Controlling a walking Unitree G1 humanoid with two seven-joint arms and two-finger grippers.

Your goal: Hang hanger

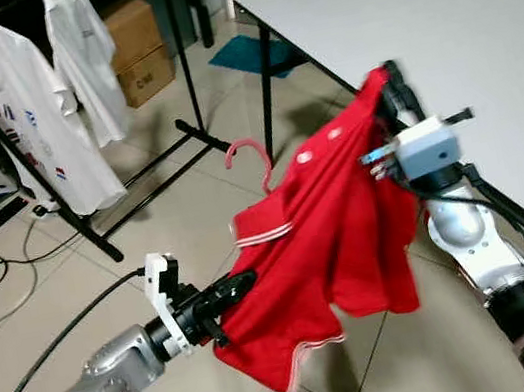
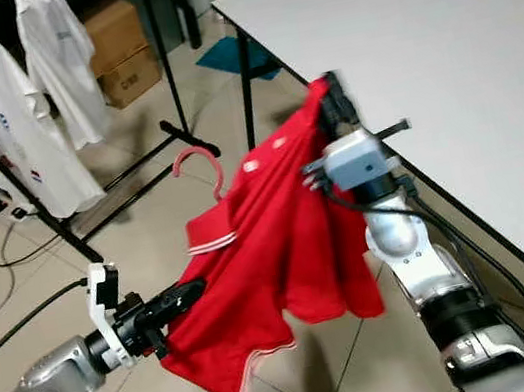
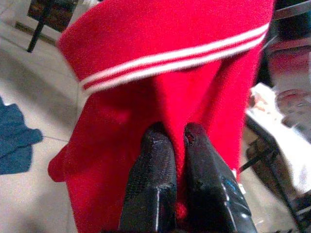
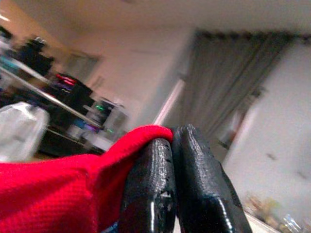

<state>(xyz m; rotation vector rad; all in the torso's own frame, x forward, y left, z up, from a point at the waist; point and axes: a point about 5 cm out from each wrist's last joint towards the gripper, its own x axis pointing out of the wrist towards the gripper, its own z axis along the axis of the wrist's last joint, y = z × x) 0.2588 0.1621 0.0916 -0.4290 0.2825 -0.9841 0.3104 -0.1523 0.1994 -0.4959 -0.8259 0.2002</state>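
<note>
A red polo shirt (image 1: 335,234) with white-striped collar and cuffs hangs in the air between my two arms, on a pink hanger whose hook (image 1: 250,153) sticks up above the collar. My right gripper (image 1: 393,84) is raised beside the table edge and shut on the shirt's lower hem; the right wrist view shows red cloth (image 4: 73,189) pinched between its fingers (image 4: 199,189). My left gripper (image 1: 242,283) is low and shut on the shirt's shoulder, with fabric (image 3: 165,82) pressed between its fingers (image 3: 153,179).
A black clothes rack (image 1: 96,230) stands at the back left with white T-shirts (image 1: 30,115) hanging on it. A white table (image 1: 446,31) fills the right side. Cardboard boxes (image 1: 137,50) sit behind the rack. A black cable (image 1: 29,374) runs over the tiled floor.
</note>
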